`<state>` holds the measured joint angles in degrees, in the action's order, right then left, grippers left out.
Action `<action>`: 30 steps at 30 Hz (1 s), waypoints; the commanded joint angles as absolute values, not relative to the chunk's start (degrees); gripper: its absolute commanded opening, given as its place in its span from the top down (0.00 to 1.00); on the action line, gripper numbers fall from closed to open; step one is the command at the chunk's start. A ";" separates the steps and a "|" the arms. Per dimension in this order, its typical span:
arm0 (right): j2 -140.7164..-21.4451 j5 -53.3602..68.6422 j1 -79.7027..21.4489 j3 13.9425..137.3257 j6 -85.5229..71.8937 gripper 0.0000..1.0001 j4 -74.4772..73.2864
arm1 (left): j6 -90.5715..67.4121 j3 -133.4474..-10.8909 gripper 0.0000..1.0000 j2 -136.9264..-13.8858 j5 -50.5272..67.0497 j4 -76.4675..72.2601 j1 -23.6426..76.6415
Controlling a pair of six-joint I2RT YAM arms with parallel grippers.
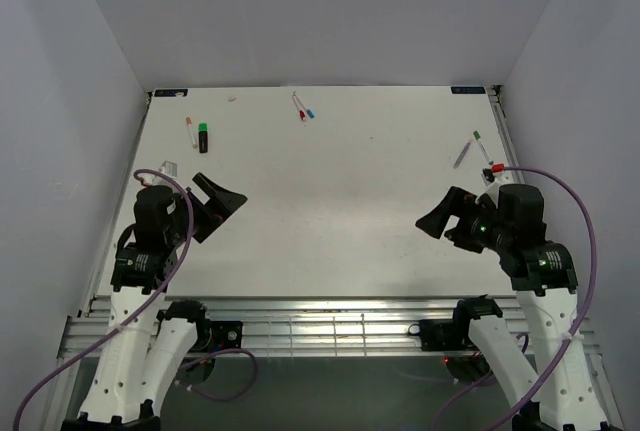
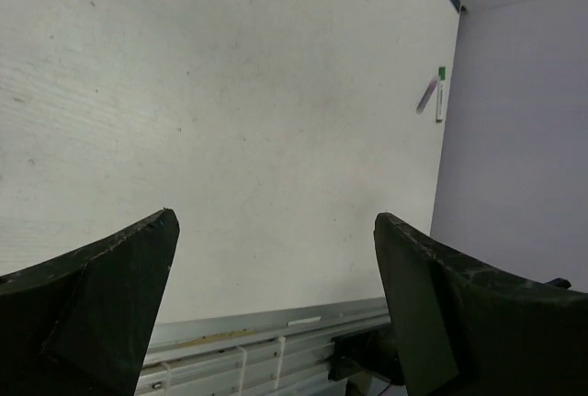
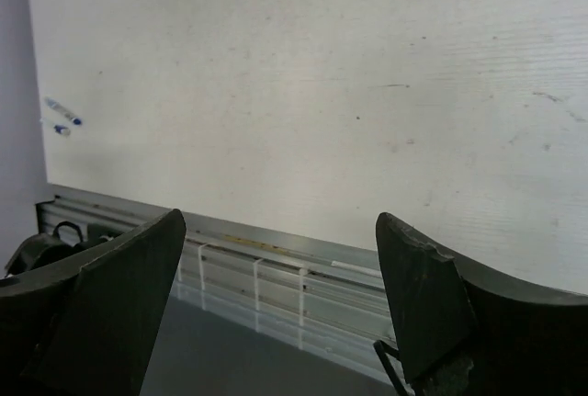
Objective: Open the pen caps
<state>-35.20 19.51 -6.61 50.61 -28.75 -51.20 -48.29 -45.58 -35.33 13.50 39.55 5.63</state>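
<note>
The white surface (image 1: pixel 330 211) is seen whole from above. The left gripper (image 1: pixel 222 191) and right gripper (image 1: pixel 437 211) are poised over its near corners, jaws spread wide with nothing between them. The pens lie well apart from both. A stubby black marker (image 1: pixel 203 136) and a slim pen (image 1: pixel 190 131) are seen far left, and two pens (image 1: pixel 303 109) with red and blue ends far centre. A green-capped pen (image 1: pixel 481 147) and a grey pen (image 1: pixel 462 155) lie at right. A red-ended piece (image 1: pixel 494 173) beside the right arm is hard to make out. Whether the pen caps are seated cannot be told.
</note>
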 commanded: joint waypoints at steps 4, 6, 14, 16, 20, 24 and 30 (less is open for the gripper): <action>-36.13 9.76 -6.50 52.30 -24.08 0.10 -58.71 | -43.07 -44.47 0.02 -37.70 19.07 43.15 5.36; -35.25 8.44 -6.50 52.38 -23.91 0.10 -58.89 | -41.93 -45.26 0.02 -37.97 18.37 43.50 5.36; -38.74 4.76 -6.50 54.05 -22.50 0.10 -58.27 | -39.73 -45.26 0.02 -39.02 18.72 42.37 5.36; -41.30 3.26 -6.50 54.75 -22.06 0.10 -57.66 | -38.68 -45.53 0.02 -39.29 18.98 41.49 5.36; -50.51 -4.70 -6.50 58.96 -21.88 0.10 -54.50 | -37.53 -45.70 0.02 -39.20 19.86 40.17 5.36; -58.87 -11.77 -5.72 64.76 -21.89 0.05 -48.10 | -37.00 -43.16 0.02 -38.41 22.41 35.87 5.36; -76.62 -15.64 -1.68 69.95 -19.69 0.09 -40.44 | -36.30 -39.38 0.02 -41.47 26.80 30.15 5.36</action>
